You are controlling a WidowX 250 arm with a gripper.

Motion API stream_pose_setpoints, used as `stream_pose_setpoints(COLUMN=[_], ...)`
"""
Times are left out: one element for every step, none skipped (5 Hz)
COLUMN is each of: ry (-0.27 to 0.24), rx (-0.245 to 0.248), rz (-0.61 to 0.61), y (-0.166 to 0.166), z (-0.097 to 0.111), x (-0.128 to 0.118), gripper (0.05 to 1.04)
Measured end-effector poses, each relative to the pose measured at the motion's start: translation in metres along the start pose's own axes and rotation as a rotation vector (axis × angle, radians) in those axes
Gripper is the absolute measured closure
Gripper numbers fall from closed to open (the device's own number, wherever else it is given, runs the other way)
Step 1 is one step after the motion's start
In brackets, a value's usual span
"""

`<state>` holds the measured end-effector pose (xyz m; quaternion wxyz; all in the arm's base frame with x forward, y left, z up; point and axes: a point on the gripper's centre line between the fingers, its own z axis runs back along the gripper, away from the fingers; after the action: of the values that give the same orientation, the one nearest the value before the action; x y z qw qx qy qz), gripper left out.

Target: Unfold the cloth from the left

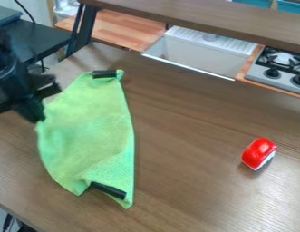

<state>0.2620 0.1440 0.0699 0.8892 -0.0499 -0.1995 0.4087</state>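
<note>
My gripper was at the left of the camera view, right up against the upper left edge of the green cloth. From there, the cloth spread to the right and down toward the near side of the brown table. I could not tell whether my gripper was apart or together, nor whether it had any of the cloth clamped in it.

The cloth lay narrow at its far end, wider through the middle, and drew in again to a point at the near end, with soft wrinkles just above that end. One black strip sat across its far end; another black strip lay at a slant near the bottom, partly over a fold.

Well apart from the cloth and me, over on the right, a small red toy with a white lower edge rested on the table. Beyond the table's far edge were a white sink and a stove.
</note>
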Motion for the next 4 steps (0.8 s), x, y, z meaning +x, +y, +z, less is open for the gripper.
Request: stream_pose_setpoints(ry=[0.014, 0.057, 0.075, 0.081], rx=[0.000, 0.012, 0.013, -0.008], rz=[0.004, -0.011, -0.018, -0.025], y=[-0.031, -0.067, -0.101, -0.141], z=[0.001, -0.013, -0.024, -0.028], x=[0.003, -0.006, -0.012, -0.021], gripper=[1.034, 1.034, 1.034, 1.034])
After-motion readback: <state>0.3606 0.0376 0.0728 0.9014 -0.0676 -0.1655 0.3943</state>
